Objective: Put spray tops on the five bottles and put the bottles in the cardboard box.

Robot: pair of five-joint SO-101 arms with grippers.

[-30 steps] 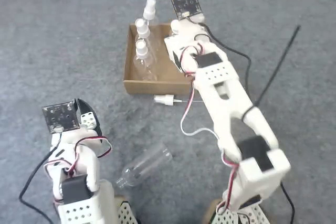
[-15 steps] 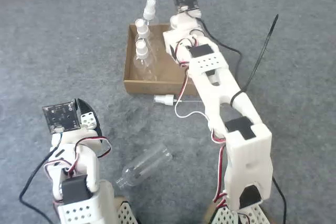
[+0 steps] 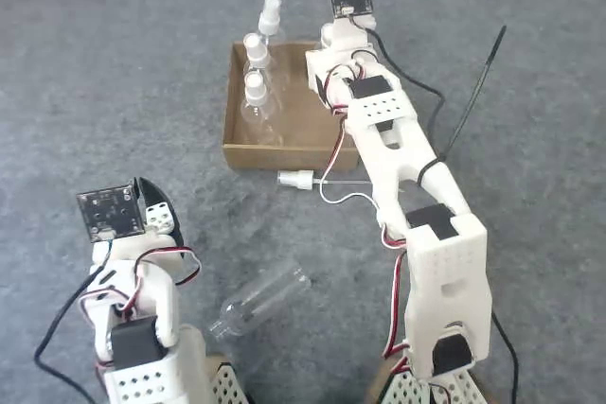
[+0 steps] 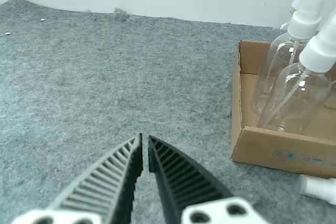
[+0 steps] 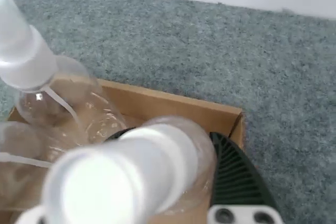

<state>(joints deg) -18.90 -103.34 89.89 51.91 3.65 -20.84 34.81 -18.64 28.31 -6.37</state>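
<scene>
Bottle (image 5: 131, 179) seemingly inside right end effector (image 5: 167, 139)

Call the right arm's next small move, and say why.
Probably lower a little, then open. The right end effector grips a bottle with its spray top on, over the cardboard box, beside the three bottles standing in it. I can't tell whether it touches the box floor, so easing down first seems safest.
</scene>
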